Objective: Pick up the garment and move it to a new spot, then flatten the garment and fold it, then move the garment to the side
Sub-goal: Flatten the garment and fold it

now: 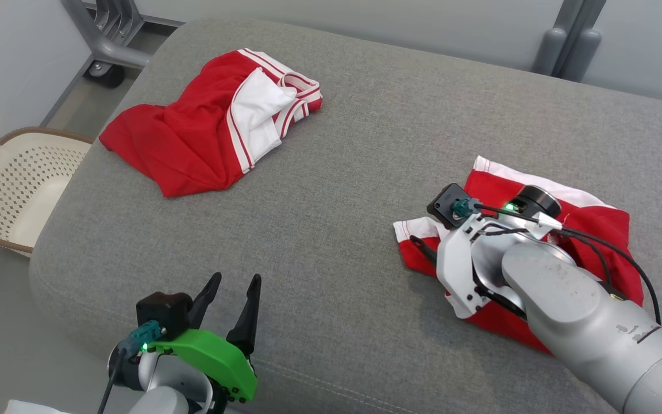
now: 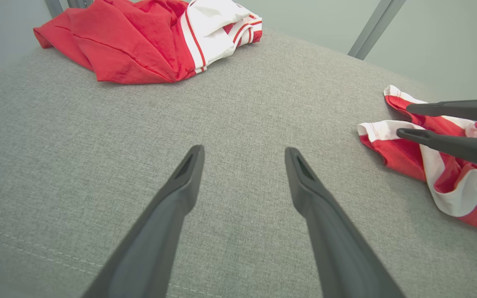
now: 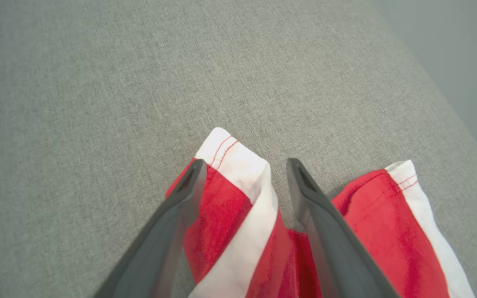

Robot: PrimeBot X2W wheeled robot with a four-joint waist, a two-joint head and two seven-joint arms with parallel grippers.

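Note:
The garment point(image 1: 193, 132) lies crumpled at the far left of the grey cushion point(image 1: 365, 144), red with a white panel and striped trim; no lettering is visible. It is also at the top of the left wrist view point(image 2: 139, 37). My left gripper point(image 1: 236, 279) point(image 2: 242, 151) hovers open near the front edge, well short of it, with nothing between its fingers. My right gripper point(image 3: 242, 165) point(image 2: 403, 121) is open, its fingers straddling a white-trimmed fold of a smaller bunched red piece point(image 1: 584, 230) point(image 3: 230, 215) at the right. Nothing is gripped.
A cream perforated basket point(image 1: 15, 184) stands on the floor left of the cushion. A grey wheeled metal frame point(image 1: 107, 52) is behind the far left corner, and posts point(image 1: 572, 40) rise behind the far right. Bare grey fabric separates the two red pieces.

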